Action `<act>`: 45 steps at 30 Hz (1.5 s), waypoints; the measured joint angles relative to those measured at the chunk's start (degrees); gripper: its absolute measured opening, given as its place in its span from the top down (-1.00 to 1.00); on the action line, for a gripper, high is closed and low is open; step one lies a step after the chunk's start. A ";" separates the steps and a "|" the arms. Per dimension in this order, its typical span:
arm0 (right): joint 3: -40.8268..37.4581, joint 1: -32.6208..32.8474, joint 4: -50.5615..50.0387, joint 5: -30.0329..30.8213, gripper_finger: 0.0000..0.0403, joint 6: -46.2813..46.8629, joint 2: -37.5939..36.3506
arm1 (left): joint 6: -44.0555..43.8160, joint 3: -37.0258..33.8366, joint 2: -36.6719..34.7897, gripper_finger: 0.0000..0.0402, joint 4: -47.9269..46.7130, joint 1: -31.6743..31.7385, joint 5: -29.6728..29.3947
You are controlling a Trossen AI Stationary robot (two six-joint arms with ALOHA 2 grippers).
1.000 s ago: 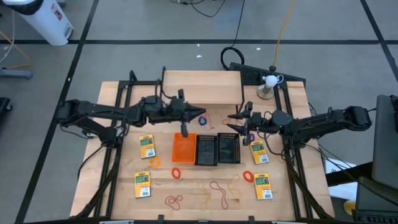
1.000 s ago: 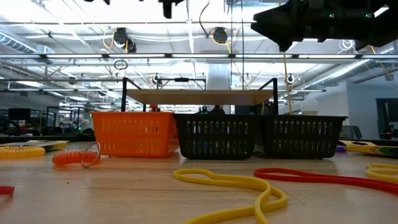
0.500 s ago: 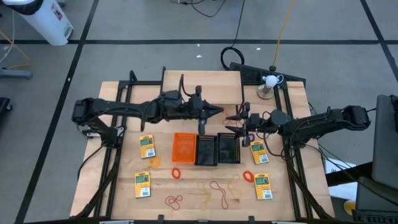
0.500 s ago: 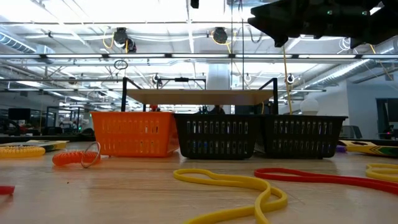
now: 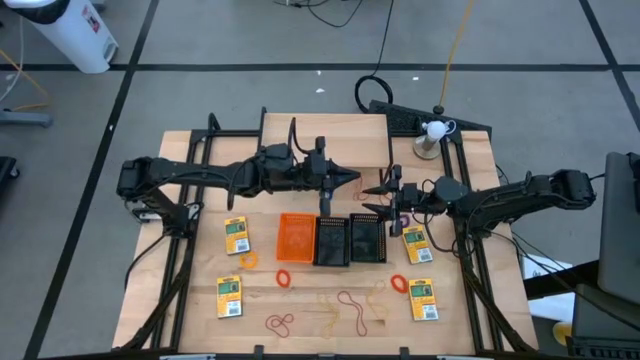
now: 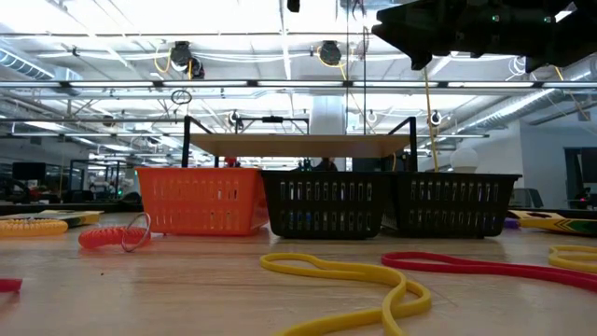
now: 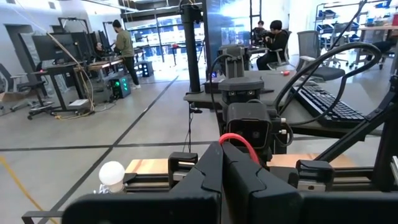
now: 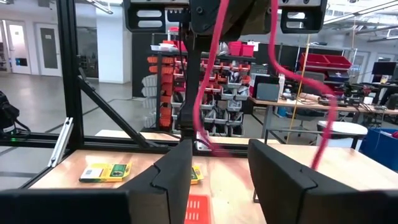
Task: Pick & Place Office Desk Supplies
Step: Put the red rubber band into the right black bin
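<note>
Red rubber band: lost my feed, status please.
Left gripper shut on red rubber band, raised behind the black bins. Right gripper open, facing it. Nothing seen in the way.

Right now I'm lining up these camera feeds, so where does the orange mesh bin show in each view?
High view: orange mesh bin just left of centre, leftmost of the bin row.
Low view: left of centre, on the table.
Left wrist view: not in it.
Right wrist view: probably the orange patch just past the right gripper.
Shared landmark: the middle black bin beside it.
</note>
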 joint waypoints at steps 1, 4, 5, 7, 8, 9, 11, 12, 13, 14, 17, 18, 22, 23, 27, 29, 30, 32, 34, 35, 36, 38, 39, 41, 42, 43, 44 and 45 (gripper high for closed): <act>0.00 0.00 0.00 0.00 0.29 0.02 0.00 | 0.00 0.00 0.00 1.00 0.00 0.00 0.00; 0.00 0.00 0.00 0.00 0.29 0.00 0.00 | 0.00 0.00 0.00 1.00 0.02 0.00 -0.02; 0.00 0.00 0.00 0.00 0.29 0.00 0.00 | 0.00 0.00 0.00 1.00 0.02 0.00 -0.02; 0.00 0.00 0.01 -0.02 0.29 0.00 0.00 | 0.02 0.00 0.00 1.00 0.02 0.00 -0.02; 0.00 0.00 0.02 -0.04 0.29 0.00 0.00 | 0.02 0.00 0.00 1.00 0.02 0.00 -0.02; 0.00 0.00 0.02 -0.04 0.30 0.00 0.00 | 0.02 0.00 0.00 1.00 0.03 0.03 -0.02; 0.00 0.00 0.00 -0.07 0.33 0.00 0.00 | 0.02 0.00 0.00 1.00 0.11 0.17 -0.04; 0.00 0.00 0.01 -0.07 0.34 0.00 0.00 | 0.02 0.00 0.00 1.00 0.13 0.28 -0.04; 0.00 0.00 0.02 -0.07 0.35 0.00 0.00 | 0.02 0.00 0.00 1.00 0.17 0.44 -0.04; 0.00 0.00 0.02 -0.10 0.36 0.00 0.00 | 0.02 0.00 0.00 1.00 0.20 0.62 -0.05; 0.00 0.00 0.02 -1.36 0.40 0.00 0.00 | -0.04 0.00 0.00 1.00 0.22 1.17 -0.09; 0.00 0.00 0.02 -1.64 0.41 0.02 0.00 | -0.24 0.00 0.00 1.00 0.22 1.29 -0.09; -0.02 0.01 0.04 -1.74 0.47 0.02 0.00 | -0.46 0.00 0.00 1.00 0.22 1.84 -0.07; -0.02 0.00 0.04 -1.63 0.50 0.02 0.00 | -0.47 0.00 0.00 1.00 0.24 1.88 -0.08; -0.02 0.00 0.32 -1.49 0.70 -0.12 0.00 | -0.48 0.00 0.00 1.00 0.20 1.88 -0.09; -0.02 0.00 0.85 -1.49 0.86 -0.20 0.00 | -0.50 0.00 0.00 1.00 0.17 1.88 -0.07; -0.02 0.00 0.94 -1.49 0.93 -0.22 -0.02 | -0.50 0.00 0.00 1.00 0.08 1.88 -0.07; -0.02 0.00 0.98 -1.42 0.96 -0.35 -0.02 | -0.45 0.00 0.00 1.00 -0.16 1.88 -0.07; -0.02 0.00 1.32 -1.42 0.97 0.08 -0.02 | -0.22 0.00 0.00 1.00 -0.41 1.88 -0.08; -0.02 0.00 1.33 -1.42 0.98 0.10 -0.02 | -0.20 0.00 0.00 1.00 -0.57 1.88 -0.07; -0.02 0.00 1.28 -1.42 0.98 0.09 -0.02 | -0.17 0.00 0.00 1.00 -0.81 1.88 -0.08; -0.02 0.02 1.25 -1.42 0.99 0.34 -0.02 | -0.02 0.00 -0.19 1.00 -1.70 1.88 -0.08; -0.02 0.02 1.27 -1.42 0.99 0.60 -0.02 | 0.00 0.00 -0.64 1.00 -2.99 1.88 -0.09; -0.02 0.02 0.82 -1.42 0.99 0.85 -0.02 | 0.53 0.00 -1.58 0.99 -5.32 1.88 -0.09; -0.02 0.02 0.38 -1.42 0.99 0.87 -0.04 | 0.71 0.00 -2.17 0.99 -7.06 1.88 -0.10; -0.04 0.02 0.17 -1.42 0.99 0.91 -0.08 | 0.75 0.00 -2.80 0.99 -9.03 1.88 -0.09; -0.04 0.02 0.09 -1.42 0.99 1.10 -0.10 | 0.72 0.00 -3.36 0.99 -10.77 1.88 -0.11; -0.04 0.02 0.03 -1.42 0.99 1.25 -0.13 | 0.74 0.00 -3.74 0.99 -12.23 1.83 -0.11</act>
